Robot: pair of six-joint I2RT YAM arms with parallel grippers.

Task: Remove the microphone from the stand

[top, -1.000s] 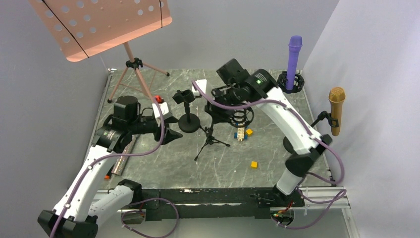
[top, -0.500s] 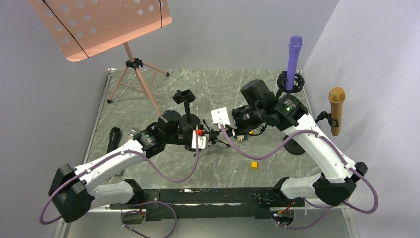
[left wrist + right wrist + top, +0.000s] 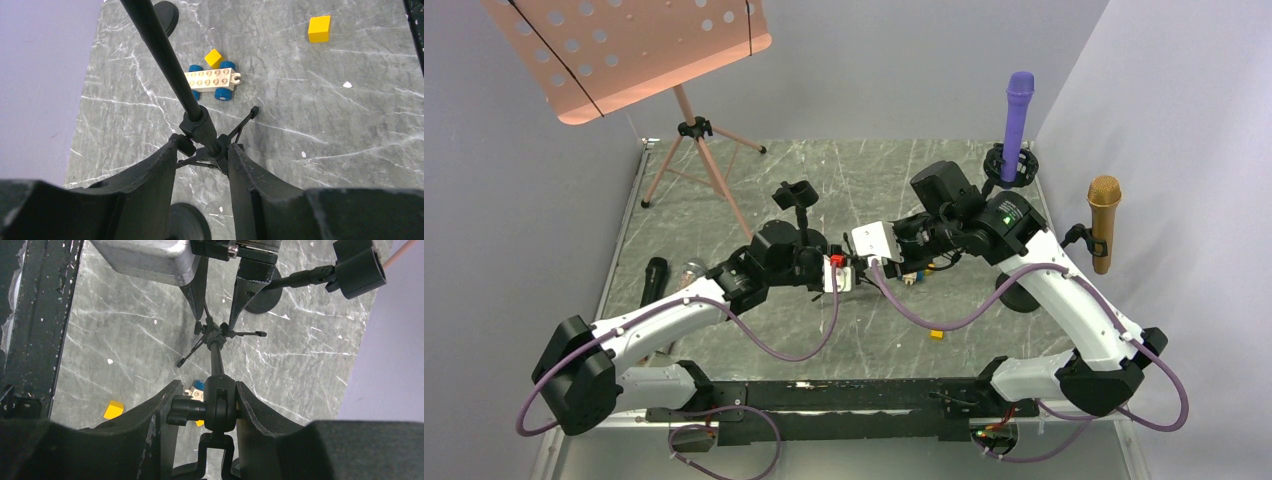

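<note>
A small black tripod stand (image 3: 165,55) stands mid-table between both grippers. My left gripper (image 3: 204,147) is closing on its lower hub, where the legs spread; it also shows in the right wrist view (image 3: 217,320) and from above (image 3: 859,272). My right gripper (image 3: 207,387) is shut on the stand's swivel joint (image 3: 220,407) and its knob, below an empty-looking clip; it also shows from above (image 3: 902,245). No microphone shows in either wrist view. A purple microphone (image 3: 1019,110) stands upright in a mount at the back right. A gold microphone (image 3: 1104,215) sits on a stand at the right.
A black microphone (image 3: 655,280) lies on the table at the left. A second stand with an empty clip (image 3: 357,265) stands behind the grippers. A toy brick car (image 3: 212,80) and a yellow block (image 3: 319,28) lie beside the tripod. A pink music stand (image 3: 624,50) is at the back left.
</note>
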